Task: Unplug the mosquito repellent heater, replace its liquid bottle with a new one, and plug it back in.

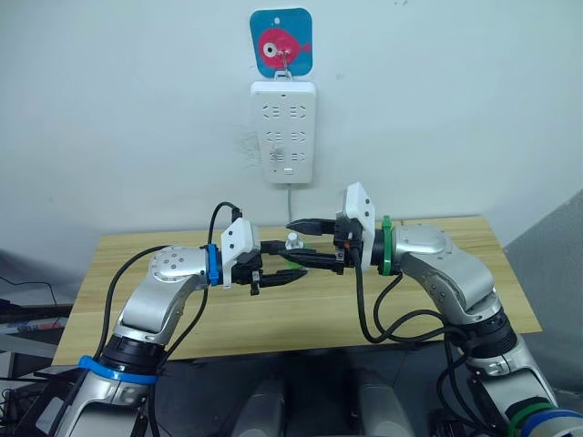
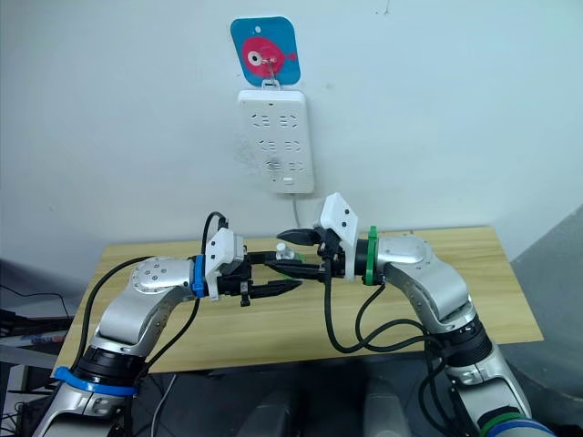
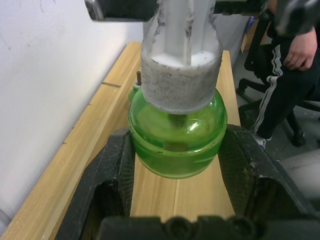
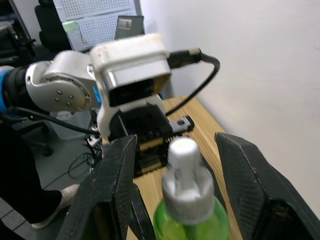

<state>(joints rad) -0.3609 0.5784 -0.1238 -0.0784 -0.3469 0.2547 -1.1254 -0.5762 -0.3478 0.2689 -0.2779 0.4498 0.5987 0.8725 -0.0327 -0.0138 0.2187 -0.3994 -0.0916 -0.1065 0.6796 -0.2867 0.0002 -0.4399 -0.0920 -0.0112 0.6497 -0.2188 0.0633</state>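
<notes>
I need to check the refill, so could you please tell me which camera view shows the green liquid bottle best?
The left wrist view: the green liquid bottle sits large between the left end effector's fingers. The right wrist view shows its neck and upper part; the eye views show only a small glimpse.

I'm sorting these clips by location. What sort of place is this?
Probably an indoor lab or office workspace: a wooden table against a plain white wall, a white power strip hung above it, and a seated person on an office chair beside it.
</notes>
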